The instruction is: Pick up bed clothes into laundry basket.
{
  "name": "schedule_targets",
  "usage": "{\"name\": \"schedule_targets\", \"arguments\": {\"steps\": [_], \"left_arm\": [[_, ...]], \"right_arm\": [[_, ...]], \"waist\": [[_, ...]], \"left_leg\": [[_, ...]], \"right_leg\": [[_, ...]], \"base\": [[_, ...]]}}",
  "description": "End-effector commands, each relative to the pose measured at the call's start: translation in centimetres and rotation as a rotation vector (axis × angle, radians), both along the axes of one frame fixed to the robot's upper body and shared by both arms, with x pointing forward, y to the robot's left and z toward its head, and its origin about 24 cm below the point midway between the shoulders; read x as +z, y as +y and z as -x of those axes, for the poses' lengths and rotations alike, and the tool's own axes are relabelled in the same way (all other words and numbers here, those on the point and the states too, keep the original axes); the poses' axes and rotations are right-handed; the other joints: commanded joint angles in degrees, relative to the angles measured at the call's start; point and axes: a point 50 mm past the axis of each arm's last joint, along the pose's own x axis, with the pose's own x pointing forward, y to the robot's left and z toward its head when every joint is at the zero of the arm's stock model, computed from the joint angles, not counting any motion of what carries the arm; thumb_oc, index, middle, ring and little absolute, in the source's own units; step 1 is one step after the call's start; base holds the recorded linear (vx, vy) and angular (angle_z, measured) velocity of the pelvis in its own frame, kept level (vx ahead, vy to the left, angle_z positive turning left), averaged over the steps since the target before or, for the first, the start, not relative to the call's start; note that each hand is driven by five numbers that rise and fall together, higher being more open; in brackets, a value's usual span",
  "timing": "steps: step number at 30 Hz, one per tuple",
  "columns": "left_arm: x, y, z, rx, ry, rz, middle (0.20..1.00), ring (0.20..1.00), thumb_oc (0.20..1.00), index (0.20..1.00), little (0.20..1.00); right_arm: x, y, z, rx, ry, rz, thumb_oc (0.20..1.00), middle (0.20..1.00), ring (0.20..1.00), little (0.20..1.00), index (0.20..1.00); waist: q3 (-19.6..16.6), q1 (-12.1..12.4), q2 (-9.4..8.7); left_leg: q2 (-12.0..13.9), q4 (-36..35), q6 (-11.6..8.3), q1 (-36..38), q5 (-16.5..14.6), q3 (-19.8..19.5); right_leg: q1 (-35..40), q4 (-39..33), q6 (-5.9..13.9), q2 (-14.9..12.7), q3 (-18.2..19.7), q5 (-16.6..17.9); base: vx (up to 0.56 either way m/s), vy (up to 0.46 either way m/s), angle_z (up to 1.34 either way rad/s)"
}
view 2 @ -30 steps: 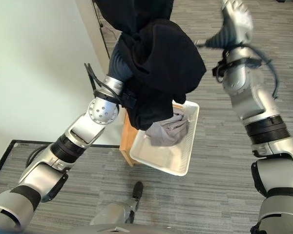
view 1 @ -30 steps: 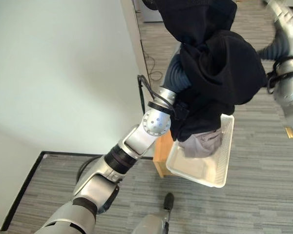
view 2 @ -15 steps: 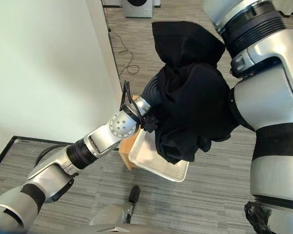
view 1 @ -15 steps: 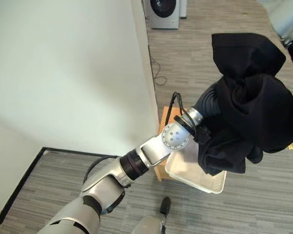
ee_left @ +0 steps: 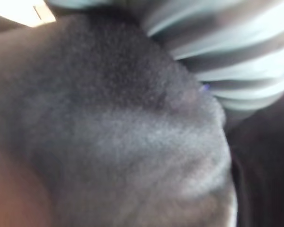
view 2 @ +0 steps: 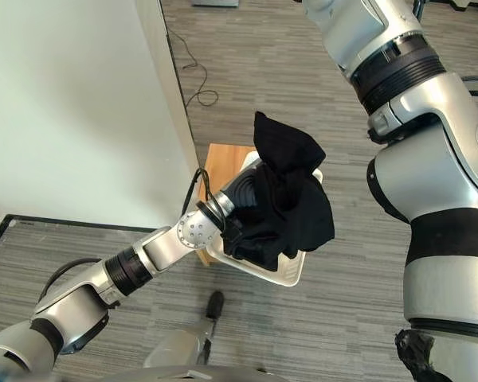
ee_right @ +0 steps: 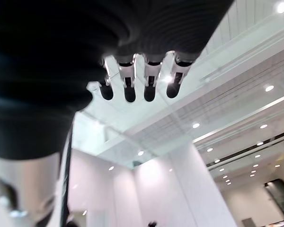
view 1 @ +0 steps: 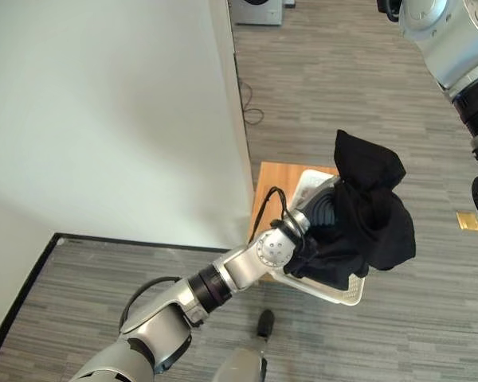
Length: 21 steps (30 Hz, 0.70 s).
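Left hand (view 1: 328, 213) lowered to above laundry basket (view 1: 344, 293), grip hidden under black cloth (view 1: 374, 227), right hand (ee_right: 142, 75) open

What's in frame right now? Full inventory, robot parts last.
black garment: 1, black, draped over the left hand and hanging above the basket
laundry basket: 1, white, on the small wooden table, mostly covered by the garment
wooden table: 1, light brown, beside the wall's corner
wall: 1, pale, on the robot's left
appliance: 1, grey, on the floor at the far edge
floor: grey striped
left hand: 1, dark ribbed cover showing, fingers hidden under the garment
right hand: 1, raised toward the ceiling, fingers straight, holding nothing
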Motion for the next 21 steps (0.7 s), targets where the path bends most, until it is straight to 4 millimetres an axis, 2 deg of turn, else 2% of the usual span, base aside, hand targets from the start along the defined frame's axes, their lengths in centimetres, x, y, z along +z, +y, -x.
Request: {"name": "schedule_targets", "arguments": {"steps": [1,3,4,9,12,13,14,17,21], "left_arm": [[4.8,-1.8,-0.2,-0.022,-0.166,0.114,0.200,0.200,0.200,0.200,0.200],[4.6,-1.8,-0.3,-0.008,-0.151,0.118,0.200,0.200,0.200,0.200,0.200],[4.1,-2.1,-0.4,-0.001,-0.141,0.094,0.200,0.200,0.200,0.200,0.200],[3.7,-1.7,-0.8,0.034,-0.125,0.095,0.200,0.200,0.200,0.200,0.200],[4.4,-1.8,-0.8,0.038,-0.160,0.086,0.200,0.200,0.200,0.200,0.200],[4.6,-1.8,-0.9,0.044,-0.175,0.082,0.238,0.238,0.238,0.238,0.238],[4.9,-1.7,-1.0,0.056,-0.195,0.081,1.000,1.000,1.000,1.000,1.000],[5.9,-1.4,-1.3,0.092,-0.255,0.088,1.000,1.000,1.000,1.000,1.000],[6.6,-1.0,-1.4,0.112,-0.304,0.092,1.000,1.000,1.000,1.000,1.000]], "right_arm": [[4.0,-1.1,3.6,0.070,-0.171,-0.058,1.000,1.000,1.000,1.000,1.000],[2.5,-2.1,3.4,0.082,-0.146,-0.075,1.000,1.000,1.000,1.000,1.000],[1.2,-3.2,3.4,0.073,-0.135,-0.086,1.000,1.000,1.000,1.000,1.000],[0.3,-4.9,3.9,0.039,-0.141,-0.088,1.000,1.000,1.000,1.000,1.000],[-0.1,-6.1,4.1,0.011,-0.142,-0.099,1.000,1.000,1.000,1.000,1.000],[-0.1,-6.5,4.3,0.008,-0.151,-0.111,1.000,1.000,1.000,1.000,1.000],[-0.1,-6.8,4.5,0.004,-0.161,-0.119,1.000,1.000,1.000,1.000,1.000],[-0.1,-7.8,5.1,-0.008,-0.189,-0.143,1.000,1.000,1.000,1.000,1.000],[-0.1,-8.2,5.3,-0.007,-0.198,-0.161,1.000,1.000,1.000,1.000,1.000]], "waist": [[5.16,1.58,-0.13],[6.78,1.42,-1.58],[7.66,1.46,-3.68],[9.41,1.87,-6.07],[9.90,1.70,-7.48],[10.15,1.82,-7.89],[10.46,1.85,-8.40],[11.50,1.58,-9.56],[11.98,1.30,-10.55]], "left_leg": [[6.01,0.22,-7.84,6.64,-9.31,0.30],[6.61,0.22,-7.79,5.62,-9.04,0.17],[7.24,0.22,-7.91,4.59,-8.84,0.35],[7.98,0.22,-8.29,2.20,-8.23,0.05],[8.49,0.22,-8.65,0.91,-7.90,-0.09],[8.63,0.22,-8.76,0.37,-7.78,-0.25],[8.81,0.22,-8.90,-0.19,-7.67,-0.33],[9.05,0.22,-9.29,-2.10,-7.33,-0.59],[9.23,0.22,-9.46,-4.05,-6.94,-0.76]], "right_leg": [[-5.56,-3.01,1.35,-1.35,0.24,7.15],[-6.85,-3.01,1.15,-0.82,0.70,7.43],[-8.07,-3.01,0.98,-0.35,1.13,7.69],[-10.47,-3.01,1.07,0.33,1.30,8.05],[-11.75,-3.01,1.23,0.52,1.06,8.50],[-12.30,-3.01,1.27,0.61,0.86,8.61],[-12.78,-3.01,1.41,0.63,0.71,8.74],[-14.54,-3.01,1.68,0.76,0.52,9.15],[-16.50,-3.01,1.84,0.96,0.55,9.70]], "base": [[-0.09,-0.057,-0.18],[-0.09,-0.067,-0.12],[-0.08,-0.067,-0.08],[-0.03,-0.034,-0.03],[-0.02,-0.041,0.05],[-0.02,-0.045,0.04],[-0.02,-0.031,0.00],[-0.03,-0.046,-0.02],[-0.04,-0.025,0.09]]}}
